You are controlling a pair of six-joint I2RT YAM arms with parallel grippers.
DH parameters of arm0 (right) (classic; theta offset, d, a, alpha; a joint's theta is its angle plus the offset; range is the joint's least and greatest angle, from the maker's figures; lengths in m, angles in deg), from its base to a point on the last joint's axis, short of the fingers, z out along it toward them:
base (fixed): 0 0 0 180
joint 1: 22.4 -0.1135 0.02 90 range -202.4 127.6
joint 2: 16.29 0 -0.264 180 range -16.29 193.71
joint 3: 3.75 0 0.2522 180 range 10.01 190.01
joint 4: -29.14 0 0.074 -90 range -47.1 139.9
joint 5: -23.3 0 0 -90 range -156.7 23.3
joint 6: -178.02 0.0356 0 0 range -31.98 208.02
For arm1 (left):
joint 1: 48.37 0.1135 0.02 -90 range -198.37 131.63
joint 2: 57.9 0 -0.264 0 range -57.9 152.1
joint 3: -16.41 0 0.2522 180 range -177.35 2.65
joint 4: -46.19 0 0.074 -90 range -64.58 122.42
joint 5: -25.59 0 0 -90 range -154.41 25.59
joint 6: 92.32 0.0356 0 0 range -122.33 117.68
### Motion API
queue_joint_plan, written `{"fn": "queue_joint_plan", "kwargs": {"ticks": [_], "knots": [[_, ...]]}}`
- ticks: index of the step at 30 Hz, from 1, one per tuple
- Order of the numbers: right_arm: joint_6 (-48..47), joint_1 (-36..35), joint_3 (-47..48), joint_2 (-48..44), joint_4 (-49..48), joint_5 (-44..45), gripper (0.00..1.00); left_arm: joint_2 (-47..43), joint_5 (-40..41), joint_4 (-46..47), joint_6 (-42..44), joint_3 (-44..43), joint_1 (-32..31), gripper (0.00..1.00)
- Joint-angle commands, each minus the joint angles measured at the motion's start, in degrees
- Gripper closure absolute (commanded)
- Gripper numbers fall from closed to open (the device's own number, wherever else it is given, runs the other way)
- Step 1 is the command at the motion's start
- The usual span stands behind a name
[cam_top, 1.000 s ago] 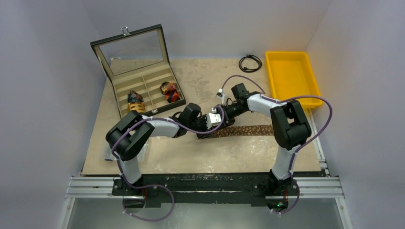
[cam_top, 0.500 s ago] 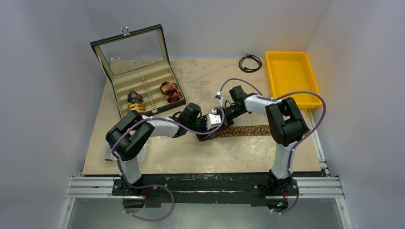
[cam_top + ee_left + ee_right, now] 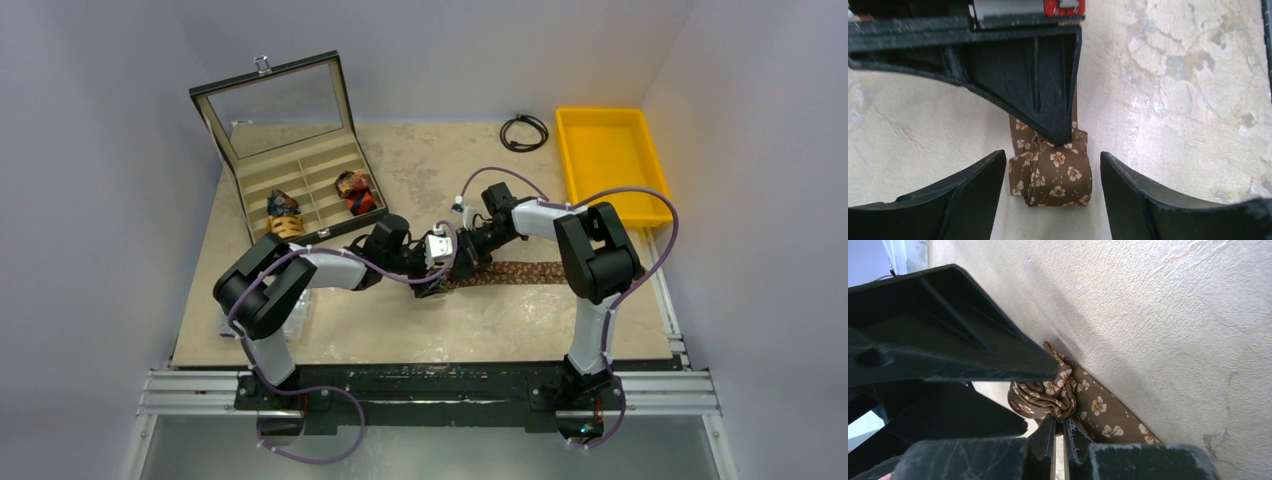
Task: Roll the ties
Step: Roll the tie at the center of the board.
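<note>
Left wrist view: the brown tie (image 3: pixel 1053 172) is sitting part-coiled at lower centre, its flat length running up the frame behind the right gripper (image 3: pixel 1064 139), which is clenched and pressing its tips onto the coil. The left gripper (image 3: pixel 1052 167) is standing released, fingers clear on both sides. With only that tip pinning it, the coil is probably risking springing open if the tip lifts before the left fingers close

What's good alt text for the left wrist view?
A partly rolled brown tie with small pale flowers lies on the beige table, between the open fingers of the left gripper. From above, the shut right gripper presses down on the roll's far edge.
</note>
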Motion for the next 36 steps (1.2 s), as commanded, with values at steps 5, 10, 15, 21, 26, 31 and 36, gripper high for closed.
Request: {"fn": "queue_joint_plan", "kwargs": {"ticks": [5, 10, 15, 21, 26, 31, 36], "knots": [[-2.05, -0.32, -0.74, -2.74, 0.62, 1.61, 1.00, -5.23, -1.50, 6.06, -0.69, 3.05, 0.33, 0.27], [-1.40, -0.60, -0.20, -3.42, 0.63, 0.78, 1.00, -1.47, -2.30, 1.54, 1.45, 1.43, 0.53, 0.01], [-0.61, -0.97, 0.68, -4.25, 1.06, -0.23, 1.00, 2.93, -0.73, -0.51, 3.30, -1.52, -0.21, 0.03], [1.02, -1.23, 2.12, -5.15, 1.68, -1.68, 1.00, 3.30, 0.08, -2.23, 9.18, -0.92, -1.53, 0.26], [2.88, -1.23, 3.23, -5.27, 1.96, -2.52, 1.00, 2.66, -0.05, -4.08, 10.87, -0.37, -1.71, 0.44], [2.76, -1.22, 3.30, -4.99, 2.28, -2.17, 1.00, 1.97, -1.05, -5.37, 11.58, 0.00, -1.73, 0.61], [1.83, -1.14, 2.91, -3.90, 2.14, -0.02, 1.00, 1.15, -0.90, -7.35, 12.44, -0.25, -1.72, 0.72]]}}
